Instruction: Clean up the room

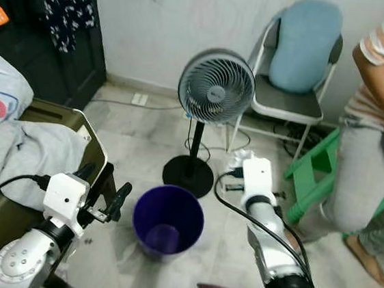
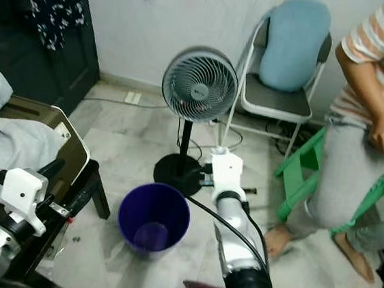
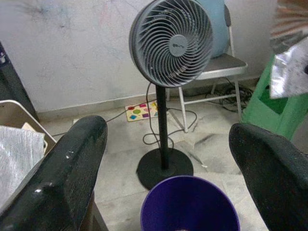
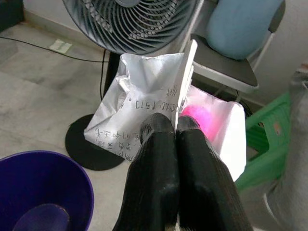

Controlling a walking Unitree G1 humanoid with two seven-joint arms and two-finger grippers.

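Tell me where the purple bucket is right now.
The purple bucket stands on the floor straight ahead, between the two arms, just in front of the fan base.

This was a lived-in room of a home. A grey pedestal fan (image 1: 216,90) stood on the pale marble floor (image 1: 145,132), its cord trailing toward the scuffed wall. A folding metal chair (image 1: 285,102) carried a blue cushion (image 1: 304,44), with a green plastic stool (image 1: 315,172) close by. Clothes (image 1: 19,157) lay heaped on an olive seat (image 1: 86,133), a dark patterned garment (image 1: 63,0) hung at a black door, and a purple bucket (image 1: 168,220) sat on the floor
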